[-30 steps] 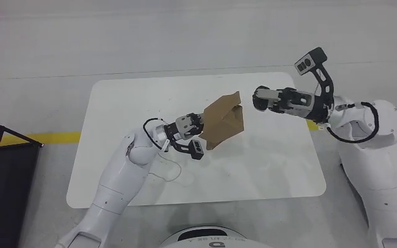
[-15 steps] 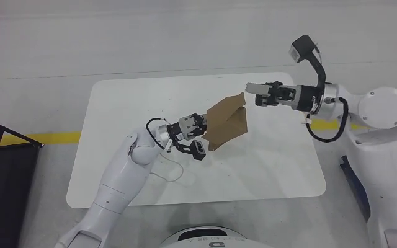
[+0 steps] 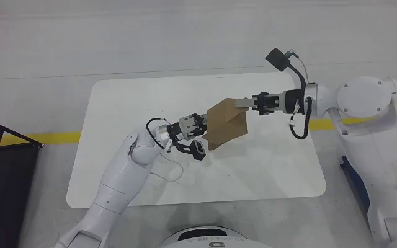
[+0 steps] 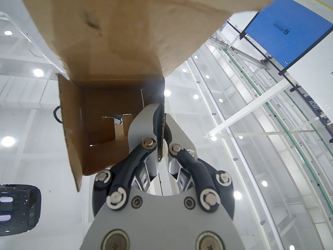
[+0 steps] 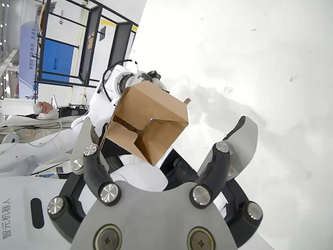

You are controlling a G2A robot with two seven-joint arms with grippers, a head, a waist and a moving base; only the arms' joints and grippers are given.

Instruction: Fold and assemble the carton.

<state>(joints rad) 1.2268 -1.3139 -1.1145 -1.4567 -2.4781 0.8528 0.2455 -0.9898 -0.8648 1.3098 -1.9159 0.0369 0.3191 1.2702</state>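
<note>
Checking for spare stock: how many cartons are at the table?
1. The carton is held over the table by the left gripper, shut on one wall; the open right gripper is beside it.

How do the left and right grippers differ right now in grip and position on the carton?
The left gripper is shut on a carton side wall; the right gripper is open, holding nothing. The left gripper holds the carton above the table; the right gripper sits at its opposite end. Both face the carton.
</note>
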